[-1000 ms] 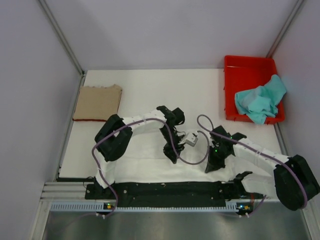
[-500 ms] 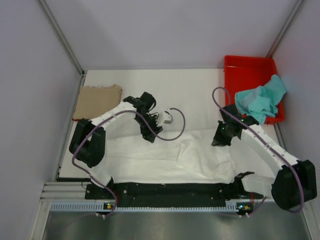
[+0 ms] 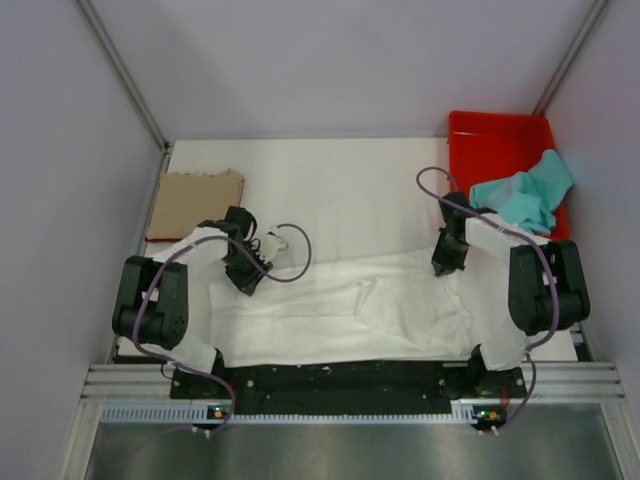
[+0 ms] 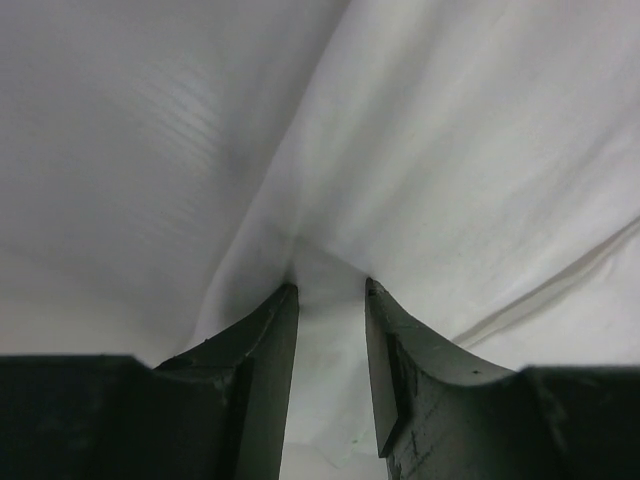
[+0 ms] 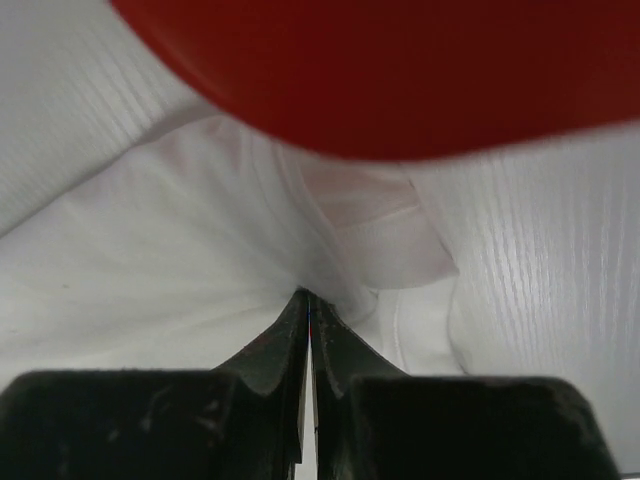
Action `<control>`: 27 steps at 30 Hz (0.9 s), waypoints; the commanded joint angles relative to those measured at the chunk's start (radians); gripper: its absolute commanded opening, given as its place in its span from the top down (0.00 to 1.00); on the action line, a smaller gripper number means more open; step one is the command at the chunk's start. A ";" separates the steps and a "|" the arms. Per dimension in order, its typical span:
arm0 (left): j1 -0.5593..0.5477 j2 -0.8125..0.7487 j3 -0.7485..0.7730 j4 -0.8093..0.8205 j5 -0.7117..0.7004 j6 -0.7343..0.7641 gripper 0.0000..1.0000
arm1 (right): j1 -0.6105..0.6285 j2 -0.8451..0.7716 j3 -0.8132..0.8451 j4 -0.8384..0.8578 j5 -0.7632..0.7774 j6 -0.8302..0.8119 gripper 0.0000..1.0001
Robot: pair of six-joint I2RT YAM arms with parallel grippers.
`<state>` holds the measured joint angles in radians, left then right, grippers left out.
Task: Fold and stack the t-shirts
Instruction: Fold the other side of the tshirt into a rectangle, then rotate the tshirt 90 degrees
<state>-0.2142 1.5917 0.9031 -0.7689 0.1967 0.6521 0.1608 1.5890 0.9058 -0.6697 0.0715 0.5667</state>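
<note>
At the far right corner of the table (image 3: 350,180) stands the red bin (image 3: 500,125), and the teal t-shirt (image 3: 520,200) lies crumpled in it, one end draped over its right rim. Down and to the left of the bin, the white t-shirt (image 3: 340,305) is spread wide and wrinkled across the near half of the table, its right end reaching just below the bin's near wall. Straight across from the bin, at the table's left edge and well apart from it, the tan t-shirt (image 3: 195,203) lies flat in a folded rectangle.

The right gripper (image 5: 308,295) sits just beside the bin's near left corner, on the far edge of the white t-shirt. Its fingers are pressed almost together, with only a hairline slit between them, and a ridge of white cloth is pinched at the tips. The bin's red shows blurred above it in the wrist view.

The left gripper (image 4: 330,285) is well away from the bin, at the shirt's far left edge. Its jaws stand a narrow way apart with white cloth showing through the gap. The fabric lies loose beneath the tips, so it appears not to be clamped, though the contact itself is hard to make out.
</note>
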 commanded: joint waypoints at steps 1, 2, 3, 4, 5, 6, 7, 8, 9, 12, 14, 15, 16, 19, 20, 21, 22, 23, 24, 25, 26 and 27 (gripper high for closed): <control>0.094 0.047 -0.112 0.109 -0.232 0.004 0.60 | -0.010 0.167 0.106 0.085 0.154 -0.100 0.99; 0.110 0.045 -0.115 0.105 -0.221 0.006 0.60 | -0.010 0.192 0.142 0.084 0.157 -0.109 1.00; 0.114 0.037 -0.116 0.094 -0.201 0.006 0.60 | -0.007 0.209 0.171 0.082 0.162 -0.119 1.00; 0.116 0.019 -0.115 0.082 -0.159 0.009 0.60 | -0.003 0.216 0.203 0.082 0.162 -0.132 1.00; 0.116 -0.005 -0.106 0.062 -0.116 0.017 0.59 | 0.006 0.218 0.231 0.079 0.159 -0.151 1.00; 0.116 -0.031 -0.092 0.034 -0.077 0.023 0.59 | 0.020 0.215 0.264 0.078 0.154 -0.174 0.99; 0.118 -0.060 -0.069 0.011 -0.038 0.023 0.59 | 0.038 0.206 0.293 0.073 0.154 -0.198 0.98; 0.122 -0.084 -0.032 -0.030 -0.005 0.023 0.58 | 0.061 0.197 0.327 0.062 0.159 -0.232 0.97; 0.131 -0.107 -0.005 -0.065 0.024 0.023 0.58 | 0.083 0.183 0.356 0.044 0.166 -0.255 0.96; 0.173 -0.145 0.075 -0.150 0.067 0.034 0.57 | 0.147 0.112 0.389 -0.023 0.189 -0.297 0.91; 0.206 -0.148 0.103 -0.177 0.038 0.037 0.57 | 0.186 0.045 0.348 -0.062 0.179 -0.272 0.89; 0.240 -0.150 0.108 -0.178 0.020 0.040 0.57 | 0.197 0.002 0.317 -0.076 0.171 -0.252 0.87; 0.265 -0.150 0.109 -0.178 0.009 0.046 0.57 | 0.204 -0.039 0.276 -0.088 0.156 -0.222 0.87; 0.334 -0.160 0.123 -0.191 0.012 0.067 0.55 | 0.215 -0.128 0.127 -0.105 0.074 -0.139 0.88; 0.346 -0.167 0.129 -0.204 0.015 0.075 0.54 | 0.215 -0.145 0.089 -0.106 0.048 -0.116 0.90; 0.352 -0.176 0.131 -0.208 0.015 0.080 0.53 | 0.221 -0.156 0.046 -0.105 0.041 -0.096 0.94; 0.360 -0.186 0.132 -0.211 0.015 0.084 0.53 | 0.230 -0.158 0.010 -0.099 0.040 -0.088 0.97; 0.364 -0.197 0.129 -0.210 0.017 0.089 0.52 | 0.235 -0.153 -0.016 -0.088 0.043 -0.085 0.99; 0.366 -0.206 0.126 -0.211 0.021 0.092 0.52 | 0.238 -0.141 -0.037 -0.073 0.044 -0.083 1.00; 0.368 -0.210 0.120 -0.211 0.024 0.095 0.52 | 0.238 -0.115 -0.050 -0.056 0.045 -0.087 1.00; 0.368 -0.210 0.112 -0.210 0.026 0.095 0.52 | 0.238 -0.080 -0.054 -0.039 0.048 -0.091 1.00; 0.368 -0.207 0.105 -0.207 0.024 0.093 0.52 | 0.240 -0.046 -0.048 -0.030 0.057 -0.094 1.00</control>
<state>0.1482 1.4254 1.0023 -0.9520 0.2016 0.7174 0.3866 1.4540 0.8734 -0.7391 0.1333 0.4431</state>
